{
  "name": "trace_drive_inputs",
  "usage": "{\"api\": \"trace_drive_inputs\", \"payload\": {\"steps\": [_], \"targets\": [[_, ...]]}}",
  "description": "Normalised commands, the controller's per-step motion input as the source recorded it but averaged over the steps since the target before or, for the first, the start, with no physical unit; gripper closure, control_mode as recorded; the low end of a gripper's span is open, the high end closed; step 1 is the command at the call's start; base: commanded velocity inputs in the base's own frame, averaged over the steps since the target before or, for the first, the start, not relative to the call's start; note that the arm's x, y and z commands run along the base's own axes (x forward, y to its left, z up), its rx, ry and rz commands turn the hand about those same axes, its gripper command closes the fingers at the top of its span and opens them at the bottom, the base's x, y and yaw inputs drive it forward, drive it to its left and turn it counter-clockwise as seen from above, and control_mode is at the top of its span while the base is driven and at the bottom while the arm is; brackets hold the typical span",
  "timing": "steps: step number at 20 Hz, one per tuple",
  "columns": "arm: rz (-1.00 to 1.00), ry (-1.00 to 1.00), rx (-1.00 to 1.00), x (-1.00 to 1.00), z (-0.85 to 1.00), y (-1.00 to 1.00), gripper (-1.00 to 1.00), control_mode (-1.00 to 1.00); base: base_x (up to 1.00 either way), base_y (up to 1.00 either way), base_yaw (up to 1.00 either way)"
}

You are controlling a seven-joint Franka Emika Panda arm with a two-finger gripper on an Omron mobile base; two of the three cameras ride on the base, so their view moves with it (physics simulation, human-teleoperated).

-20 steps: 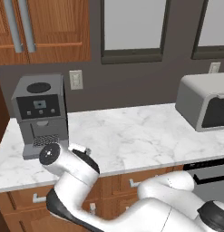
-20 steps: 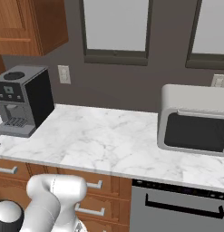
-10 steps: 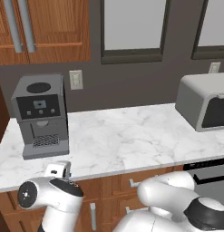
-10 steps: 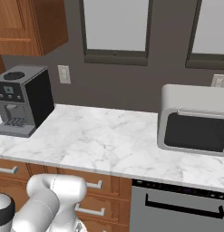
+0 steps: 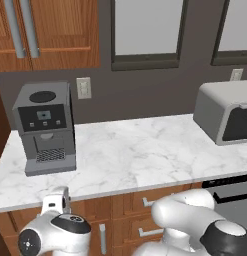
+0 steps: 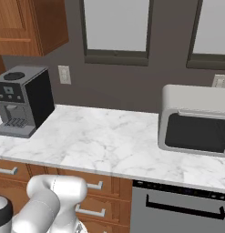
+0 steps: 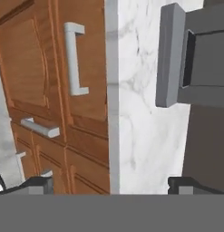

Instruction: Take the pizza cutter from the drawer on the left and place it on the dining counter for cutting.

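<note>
Gripper [image 7: 111, 183] jaws spread wide, nothing between them; hand view is rolled, with the drawer [image 7: 86, 68] and its silver bar handle [image 7: 75, 59] dead ahead but well apart from the finger tips [image 7: 41, 183], marble worktop [image 7: 136, 113] edge running right beside it and the coffee machine [image 7: 190, 59] on the far side. Risk here: approach drifts toward the worktop lip and a finger clips it instead of straddling the bar, or the hand goes for one of the narrower drawers [image 7: 38, 129] next to it. Left base view: arm folded low in front of the cabinets, elbow close to the drawer fronts, could block the drawer's travel once pulled. Right base view: the arm sits low at the left edge, microwave [image 6: 196, 120] well clear. Pizza cutter presumably inside the shut drawer, can't confirm
</note>
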Motion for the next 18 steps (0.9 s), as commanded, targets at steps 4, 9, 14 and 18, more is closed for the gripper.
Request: {"api": "trace_drive_inputs", "payload": {"steps": [4, 9, 14, 18], "targets": [[0.06, -0.11, -0.06, 0.00, -0.21, 0.01, -1.00, -1.00, 0.00, 0.00, 0.00], [0.06, -0.16, -0.03, 0.00, -0.29, 0.00, -1.00, -1.00, 0.00, 0.00, 0.00], [0.06, -0.18, -0.05, 0.00, -0.33, 0.00, -1.00, -1.00, 0.00, 0.00, 0.00], [0.06, -0.17, -0.04, 0.00, -0.29, 0.00, -1.00, -1.00, 0.00, 0.00, 0.00]]}}
